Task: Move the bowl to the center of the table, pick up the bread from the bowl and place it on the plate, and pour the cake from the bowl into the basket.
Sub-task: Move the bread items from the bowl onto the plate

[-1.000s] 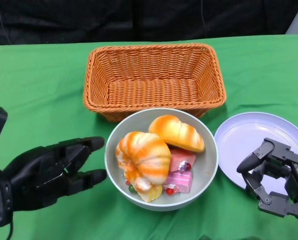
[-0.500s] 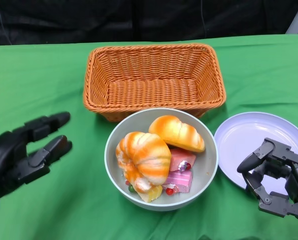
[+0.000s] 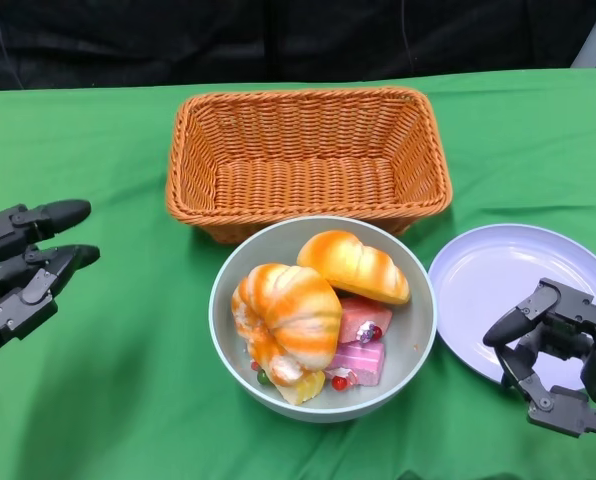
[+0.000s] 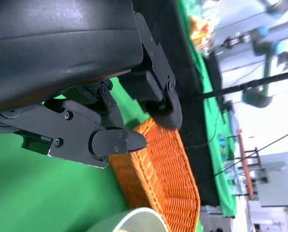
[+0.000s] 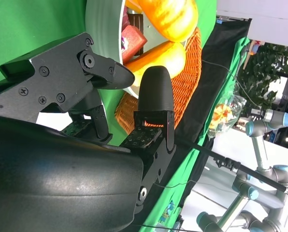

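Note:
A grey bowl (image 3: 418,330) stands mid-table, just in front of the wicker basket (image 3: 308,155). It holds two orange-striped bread pieces (image 3: 288,315), one (image 3: 353,265) behind the other, and pink cake pieces (image 3: 358,340). The lilac plate (image 3: 498,275) lies to the bowl's right. My left hand (image 3: 23,270) hovers at the far left, fingers apart, holding nothing. My right hand (image 3: 558,350) is over the plate's near edge, fingers shut and empty. In the right wrist view the bowl (image 5: 103,29), bread (image 5: 170,17) and basket (image 5: 187,72) show past my fingers (image 5: 156,94).
Green cloth (image 3: 108,400) covers the table, with open cloth between my left hand and the bowl. The left wrist view shows the basket (image 4: 158,174) and the bowl's rim (image 4: 134,217). Beyond the far table edge stand other robot arms (image 5: 260,159).
My left hand has drawn back from beside the bowl to the left edge of the head view. The right hand shifted slightly. Bowl and food stayed put.

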Robot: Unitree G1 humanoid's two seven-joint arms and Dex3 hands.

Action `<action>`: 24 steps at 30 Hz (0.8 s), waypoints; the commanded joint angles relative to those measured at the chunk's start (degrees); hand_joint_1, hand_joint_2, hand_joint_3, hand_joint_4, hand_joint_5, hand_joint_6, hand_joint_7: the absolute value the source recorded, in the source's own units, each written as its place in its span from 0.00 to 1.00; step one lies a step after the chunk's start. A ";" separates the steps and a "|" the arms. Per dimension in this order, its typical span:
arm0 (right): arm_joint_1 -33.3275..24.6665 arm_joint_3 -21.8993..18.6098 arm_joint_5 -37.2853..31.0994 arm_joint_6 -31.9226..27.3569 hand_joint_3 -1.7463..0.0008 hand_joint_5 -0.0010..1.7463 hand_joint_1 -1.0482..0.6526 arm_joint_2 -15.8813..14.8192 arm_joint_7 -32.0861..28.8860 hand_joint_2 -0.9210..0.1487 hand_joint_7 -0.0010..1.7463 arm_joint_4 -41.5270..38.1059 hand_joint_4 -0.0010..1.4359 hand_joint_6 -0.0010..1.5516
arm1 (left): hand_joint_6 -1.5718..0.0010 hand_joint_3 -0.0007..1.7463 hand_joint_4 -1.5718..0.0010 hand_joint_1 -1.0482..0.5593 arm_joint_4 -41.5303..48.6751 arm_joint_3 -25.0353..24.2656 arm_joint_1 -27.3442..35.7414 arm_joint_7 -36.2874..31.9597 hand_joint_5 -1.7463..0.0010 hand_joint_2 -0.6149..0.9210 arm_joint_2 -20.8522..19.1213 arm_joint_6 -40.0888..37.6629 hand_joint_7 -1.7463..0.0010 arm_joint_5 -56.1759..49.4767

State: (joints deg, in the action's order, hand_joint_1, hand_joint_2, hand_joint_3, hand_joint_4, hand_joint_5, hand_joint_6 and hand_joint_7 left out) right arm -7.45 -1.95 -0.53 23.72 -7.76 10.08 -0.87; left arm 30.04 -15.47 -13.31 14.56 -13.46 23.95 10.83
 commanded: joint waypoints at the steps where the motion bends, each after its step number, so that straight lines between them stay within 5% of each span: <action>1: -0.88 -0.32 0.75 -1.29 0.52 0.80 0.56 -1.90 1.22 0.28 0.63 4.26 0.50 0.44 | 0.41 0.24 0.51 0.61 6.29 -0.49 -2.11 0.57 0.23 0.99 -1.88 7.05 0.54 -1.43; 6: -1.81 0.89 -2.20 -6.57 0.88 0.64 0.51 -3.70 2.36 0.04 0.38 13.79 0.42 0.43 | 0.48 0.34 0.51 0.61 11.00 -0.09 -3.64 0.63 0.17 0.94 -2.17 11.60 0.36 -2.17; 8: -2.14 1.62 -5.14 -10.54 0.95 0.47 0.46 -4.19 2.21 0.01 0.24 18.84 0.42 0.42 | 0.47 0.40 0.49 0.61 11.89 0.05 -3.94 0.74 0.18 0.90 -2.12 12.37 0.36 -2.11; 14: -0.43 4.75 -10.89 -21.82 1.00 0.21 0.38 -5.27 3.91 0.01 0.05 30.27 0.43 0.39 | 0.47 0.45 0.48 0.61 13.40 0.38 -4.39 0.47 0.17 0.86 -1.83 14.02 0.36 -1.87; 24: 8.62 11.73 -24.49 -30.87 0.99 0.14 0.26 -4.87 3.82 0.00 0.01 34.43 0.43 0.37 | 0.49 0.43 0.50 0.61 13.75 0.98 -4.28 -0.07 0.14 0.88 -1.52 15.18 0.34 -2.47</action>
State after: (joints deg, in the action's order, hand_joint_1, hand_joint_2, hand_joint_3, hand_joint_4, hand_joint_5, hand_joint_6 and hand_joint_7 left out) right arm -0.27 9.12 -23.53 -5.88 -12.56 14.23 32.98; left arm 44.00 -14.36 -17.28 14.93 -14.35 38.22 8.69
